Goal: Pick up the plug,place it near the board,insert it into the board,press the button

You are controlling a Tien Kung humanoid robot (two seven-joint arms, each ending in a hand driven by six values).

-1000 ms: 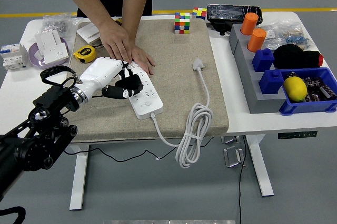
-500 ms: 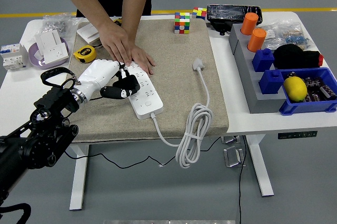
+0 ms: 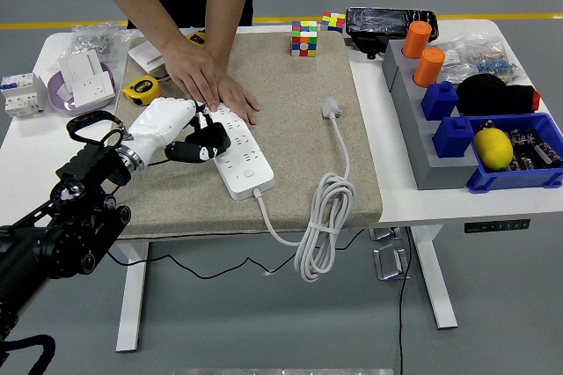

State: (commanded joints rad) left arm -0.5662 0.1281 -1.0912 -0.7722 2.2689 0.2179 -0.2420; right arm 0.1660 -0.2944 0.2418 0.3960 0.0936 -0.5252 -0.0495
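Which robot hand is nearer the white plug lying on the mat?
Left. The left hand sits over the power strip, well left of the plug; the right hand is out of view.

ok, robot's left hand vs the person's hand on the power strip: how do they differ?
The left hand has a white shell with black fingers, curled over the power strip from the near left side. The person's hand is bare and lies flat, pinning the strip's far end. Both touch the strip.
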